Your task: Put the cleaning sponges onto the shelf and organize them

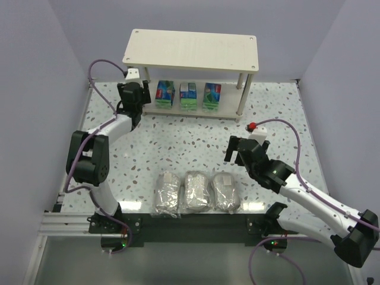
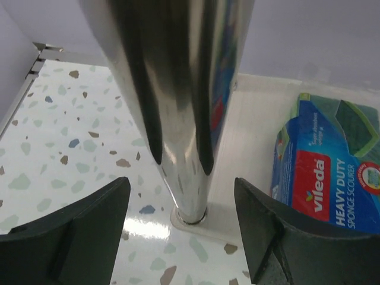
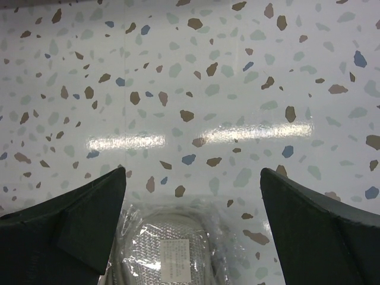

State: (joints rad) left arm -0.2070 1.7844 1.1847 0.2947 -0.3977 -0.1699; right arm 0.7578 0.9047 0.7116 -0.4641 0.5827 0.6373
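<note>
The 3 packs (image 1: 188,95) stand in a row on the lower tier of the shelf (image 1: 190,50), so that half of the job looks done. The 3 bundles (image 1: 197,191) lie side by side on the table (image 1: 196,142) at its near edge, well apart from the shelf.

The left pincer (image 1: 135,94) is at the shelf's left front leg (image 2: 178,119). Its wrist view shows the fingers (image 2: 89,214) spread with the chrome leg between them. They hold nothing and touch nothing that I can make out. The nearest pack (image 2: 323,172) sits just to the right of the leg. The right pincer (image 1: 238,153) is spread wide and empty, above the table just beyond the right-hand bundle (image 3: 169,249).

The main risk is on the left. With the leg between the fingers, any sideways swing or closing would push on the leg and could drag the shelf and tip the packs. It should back straight out.

The bundles carry their own risks:
- The clear wrap looks loose and slick, so a shallow pinch may catch only film and let the bundle slip or swing.
- They sit close together, so a finger coming down could land on the middle bundle or nudge it.
- Carried low, a bundle could hit the lower board's edge or knock the packs.
</note>
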